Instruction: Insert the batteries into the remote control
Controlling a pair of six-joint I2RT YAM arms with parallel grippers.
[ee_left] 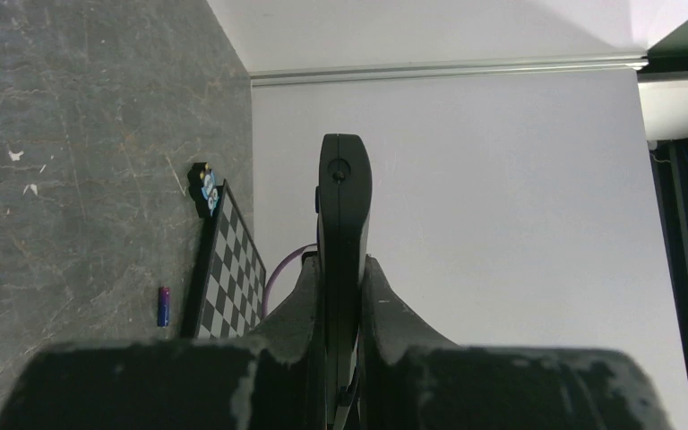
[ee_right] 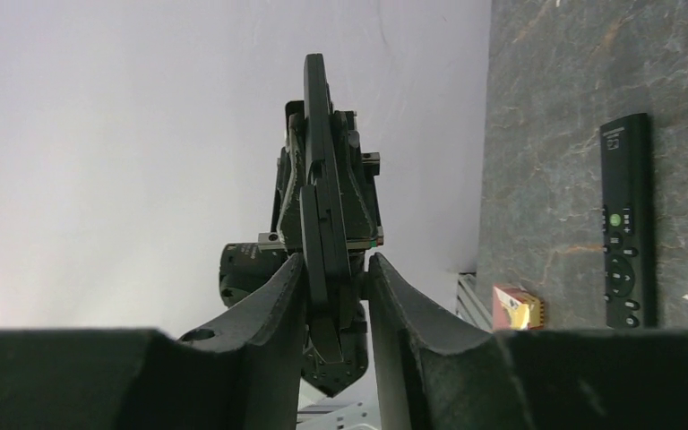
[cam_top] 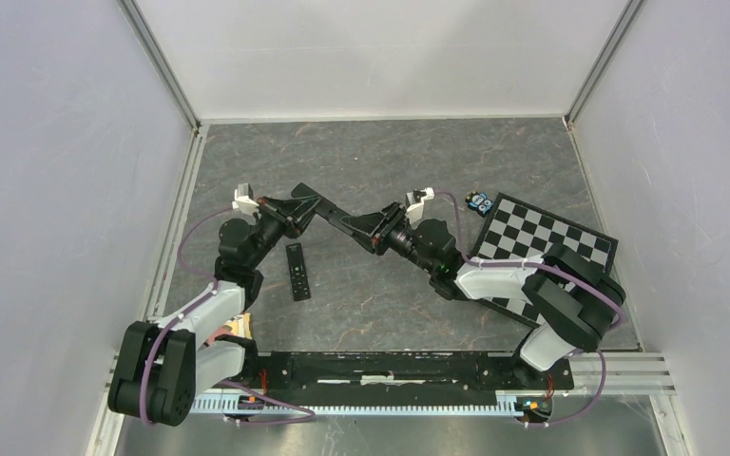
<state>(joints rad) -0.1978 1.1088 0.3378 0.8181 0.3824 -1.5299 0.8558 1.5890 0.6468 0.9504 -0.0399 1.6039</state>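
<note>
A black remote control hangs above the table between both arms. My left gripper is shut on one end of it, and the remote shows edge-on in the left wrist view. My right gripper stands open around the other end of the remote. Its left finger lies against the remote, with a thin gap at the other finger. One blue battery lies on the table beside the checkerboard. No other batteries show.
A second black remote lies flat on the table below the held one. A checkerboard sits at the right with a small black and blue item at its far corner. A small orange box lies near the left arm's base.
</note>
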